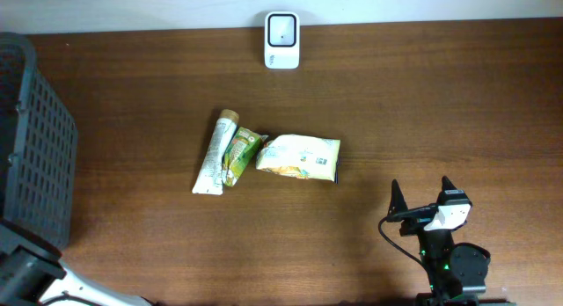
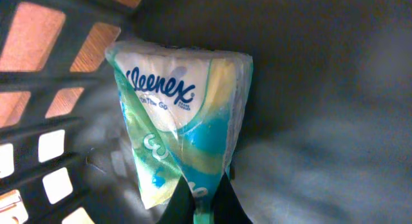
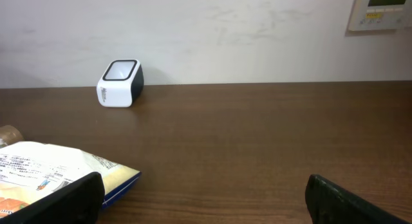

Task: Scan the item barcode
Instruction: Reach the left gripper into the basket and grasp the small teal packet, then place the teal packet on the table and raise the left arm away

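— Clamped tight in left gripper (image 2: 205,197): tissue pack (image 2: 180,114), caught by its lower end, long axis running straight away from the fingers, logo side toward the lens.
— Where?
— Down inside basket (image 1: 35,139), far left, dark mesh wall just beside the pack.
— Right gripper (image 1: 420,187)?
— Spread wide, holding nothing, low on the right, well apart from everything.
— In between?
— Snack bag (image 1: 299,156), tube (image 1: 214,155), green pouch (image 1: 242,154), clustered at centre.
— And the target?
— Scanner (image 1: 281,29), far edge, well right of the basket and beyond the cluster. Likely calls for a lift clear of the basket, then a carry rightward and away. Barcode side hidden for now.
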`<state>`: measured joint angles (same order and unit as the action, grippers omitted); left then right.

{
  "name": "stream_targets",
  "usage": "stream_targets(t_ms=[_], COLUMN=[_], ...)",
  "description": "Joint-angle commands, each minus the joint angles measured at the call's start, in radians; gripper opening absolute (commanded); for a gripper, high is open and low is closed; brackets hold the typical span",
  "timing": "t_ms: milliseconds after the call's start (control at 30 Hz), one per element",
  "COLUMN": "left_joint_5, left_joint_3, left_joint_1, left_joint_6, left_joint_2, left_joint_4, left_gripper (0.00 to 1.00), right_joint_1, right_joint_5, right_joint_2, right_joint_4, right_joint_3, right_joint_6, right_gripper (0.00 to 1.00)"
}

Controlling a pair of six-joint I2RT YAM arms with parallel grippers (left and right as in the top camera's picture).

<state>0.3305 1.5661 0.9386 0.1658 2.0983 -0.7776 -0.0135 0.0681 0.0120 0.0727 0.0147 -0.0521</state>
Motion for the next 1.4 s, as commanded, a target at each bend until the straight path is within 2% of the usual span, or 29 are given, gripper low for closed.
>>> stream_targets(t_ms=[0, 100, 167, 267, 333, 400, 433, 533, 600, 700, 867, 1000, 1167, 1367], left_joint_5=[-0.022, -0.061, -0.145, -0.306, -0.444, -0.476, -0.471, -0.428, -0.344, -0.284, -0.268, -0.255, -0.324, -0.425], left_joint_3=[0.013, 0.084, 0.143, 0.209, 0.211, 0.210, 0.206, 0.160, 0.075, -0.024, -0.081, -0.081, -0.081, -0.080], left_joint_1=[0.001, -0.014, -0.026, -0.073, -0.130, -0.251, -0.348, -0.602, -0.750, -0.869, -0.975, -1.035, -1.084, -1.230], left_joint_6=[-0.064, -0.090, -0.096, -0.174, -0.262, -0.342, -0.341, -0.341, -0.341, -0.341, -0.341, -0.354, -0.354, -0.354], left_joint_2=[-0.029, -0.131, -0.221, -0.441, -0.589, -0.678, -0.689, -0.655, -0.595, -0.467, -0.221, -0.044, 0.002, 0.002], left_joint_4=[-0.063, -0.119, -0.144, -0.149, -0.164, -0.195, -0.210, -0.271, -0.274, -0.254, -0.145, -0.118, -0.125, -0.150], left_gripper=[0.00, 0.00, 0.00, 0.00, 0.00, 0.00, 0.00, 0.00, 0.00, 0.00, 0.00, 0.00, 0.00, 0.00], right_joint_1=[-0.006, -0.006, -0.006, -0.006, -0.006, -0.006, -0.006, -0.006, -0.006, -0.006, -0.006, -0.006, -0.006, -0.006], right_joint_5=[-0.010, -0.010, -0.010, -0.010, -0.010, -0.010, -0.010, -0.010, -0.010, -0.010, -0.010, -0.010, -0.010, -0.010], right_joint_2=[-0.005, -0.005, -0.005, -0.005, -0.005, -0.005, -0.005, -0.005, -0.005, -0.005, -0.005, -0.005, -0.005, -0.005], right_joint_4=[-0.002, -0.002, -0.002, -0.002, -0.002, -0.002, -0.002, -0.002, -0.002, -0.002, -0.002, -0.002, -0.002, -0.002], right_joint_3=[-0.009, -0.009, -0.009, -0.009, -0.009, -0.009, -0.009, -0.009, -0.009, -0.009, -0.009, -0.009, -0.009, -0.009], right_joint_6=[-0.002, -0.002, -0.002, -0.002, -0.002, -0.002, -0.002, -0.002, -0.002, -0.002, -0.002, -0.002, -0.002, -0.002], right_gripper=[0.99, 0.99, 0.99, 0.99, 0.99, 0.99, 0.99, 0.99, 0.99, 0.99, 0.99, 0.99, 0.99, 0.99])
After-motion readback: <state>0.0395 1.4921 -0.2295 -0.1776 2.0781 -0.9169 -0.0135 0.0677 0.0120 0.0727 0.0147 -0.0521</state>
